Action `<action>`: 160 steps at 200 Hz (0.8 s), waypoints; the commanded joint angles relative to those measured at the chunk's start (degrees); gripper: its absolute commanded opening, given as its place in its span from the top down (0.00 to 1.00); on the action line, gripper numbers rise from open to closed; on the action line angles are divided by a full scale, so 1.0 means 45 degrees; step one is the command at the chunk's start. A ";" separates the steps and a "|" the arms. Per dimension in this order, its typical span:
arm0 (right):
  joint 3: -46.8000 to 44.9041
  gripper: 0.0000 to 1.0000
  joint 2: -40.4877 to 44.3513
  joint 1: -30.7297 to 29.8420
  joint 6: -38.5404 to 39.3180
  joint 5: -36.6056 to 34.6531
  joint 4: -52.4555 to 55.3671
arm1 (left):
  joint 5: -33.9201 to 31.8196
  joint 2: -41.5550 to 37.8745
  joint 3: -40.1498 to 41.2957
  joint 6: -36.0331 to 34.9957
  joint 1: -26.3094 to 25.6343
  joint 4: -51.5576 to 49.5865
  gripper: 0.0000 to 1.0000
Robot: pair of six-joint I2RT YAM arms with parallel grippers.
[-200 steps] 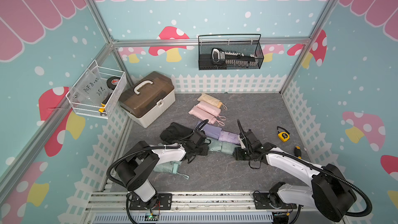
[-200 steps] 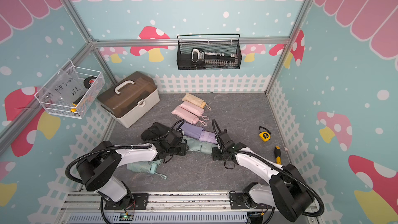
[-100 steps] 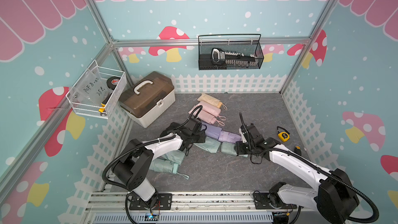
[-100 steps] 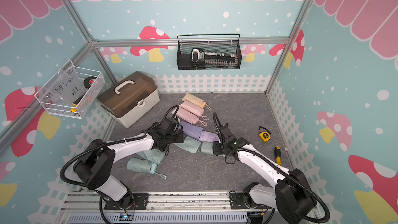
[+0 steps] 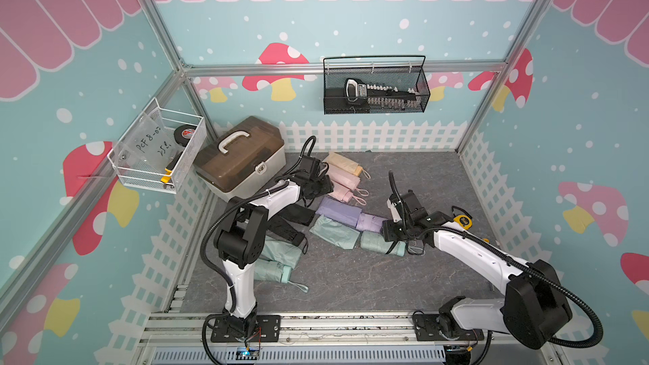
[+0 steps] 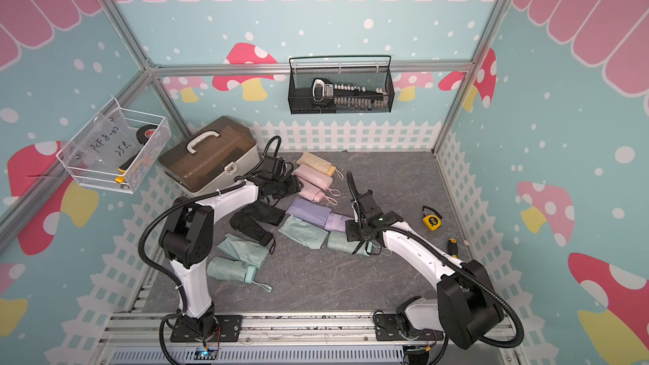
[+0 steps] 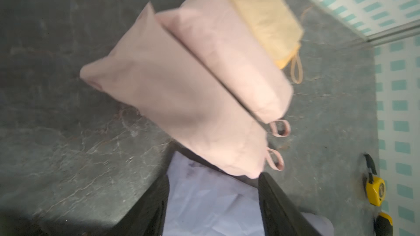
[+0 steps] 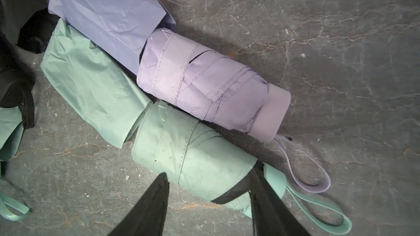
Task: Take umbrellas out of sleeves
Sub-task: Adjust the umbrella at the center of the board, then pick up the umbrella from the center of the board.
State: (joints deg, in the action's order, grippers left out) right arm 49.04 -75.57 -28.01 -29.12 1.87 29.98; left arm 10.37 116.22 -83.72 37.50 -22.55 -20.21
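The left gripper (image 7: 214,178), jaws spread and empty, now hovers at the pink sleeves (image 7: 181,101) beside the toolbox (image 5: 238,159), away from the mint sleeve (image 8: 91,87) it worked a second ago; the right gripper (image 8: 209,172) hovers open over the mint umbrella (image 8: 188,150), which lies at that sleeve's mouth; pink looks next.

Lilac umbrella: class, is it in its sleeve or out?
Out: the lilac umbrella shows pleats and handle; its other end lies at the mouth of the lilac sleeve.

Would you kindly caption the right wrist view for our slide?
Right claw hovers open over the mint umbrella beside its sleeve and the lilac umbrella.
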 commanded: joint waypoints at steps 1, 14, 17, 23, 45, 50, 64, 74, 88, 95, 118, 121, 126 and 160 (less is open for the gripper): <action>-0.0131 0.44 -0.0135 0.0148 0.0359 0.0256 -0.0121 | 0.0370 0.0385 -0.1356 0.1160 -0.0268 -0.1118 0.36; -0.0277 0.44 -0.0258 0.0204 0.0359 0.0391 -0.0291 | 0.0138 0.0825 -0.1857 0.1467 -0.0263 -0.1536 0.35; -0.0299 0.44 -0.0289 0.0208 0.0359 0.0408 -0.0311 | 0.0142 0.0907 -0.1939 0.1530 -0.0263 -0.1544 0.35; -0.0328 0.44 -0.0346 0.0230 0.0359 0.0476 -0.0342 | 0.0141 0.1054 -0.2064 0.1684 -0.0263 -0.1536 0.34; -0.0484 0.44 -0.0448 0.0280 0.0349 0.0596 -0.0502 | -0.0034 0.1485 -0.2484 0.2020 -0.0266 -0.1579 0.32; -0.0534 0.44 -0.0443 0.0291 0.0340 0.0594 -0.0527 | -0.0082 0.1606 -0.2614 0.2019 -0.0263 -0.1662 0.32; -0.0582 0.44 -0.0465 0.0306 0.0301 0.0581 -0.0538 | -0.0200 0.2003 -0.3165 0.1986 -0.0263 -0.2250 0.31; -0.0601 0.44 -0.0431 0.0329 0.0300 0.0591 -0.0529 | -0.0229 0.2237 -0.3516 0.1947 -0.0264 -0.2677 0.31; -0.0637 0.44 -0.0402 0.0360 0.0300 0.0569 -0.0573 | -0.0329 0.2380 -0.3747 0.1941 -0.0263 -0.3003 0.28; -0.0662 0.44 -0.0409 0.0370 0.0301 0.0592 -0.0587 | -0.0388 0.2410 -0.3758 0.1943 -0.0263 -0.3033 0.25; -0.0721 0.44 -0.0543 0.0385 0.0271 0.0713 -0.0760 | -0.0449 0.2468 -0.3795 0.1941 -0.0266 -0.3036 0.23; -0.0738 0.44 -0.0559 0.0385 0.0253 0.0741 -0.0785 | -0.0466 0.2494 -0.3812 0.1941 -0.0271 -0.3035 0.21; -0.0741 0.44 -0.0582 0.0385 0.0243 0.0788 -0.0828 | -0.0521 0.2548 -0.3834 0.1958 -0.0267 -0.3048 0.05; -0.0886 0.44 -0.0629 0.0385 0.0183 0.0971 -0.0958 | -0.0715 0.2916 -0.4287 0.2072 -0.0263 -0.3104 0.03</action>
State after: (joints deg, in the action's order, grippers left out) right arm 46.41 -77.91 -26.50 -28.73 5.23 26.48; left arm 9.02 127.15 -100.33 45.71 -23.75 -32.97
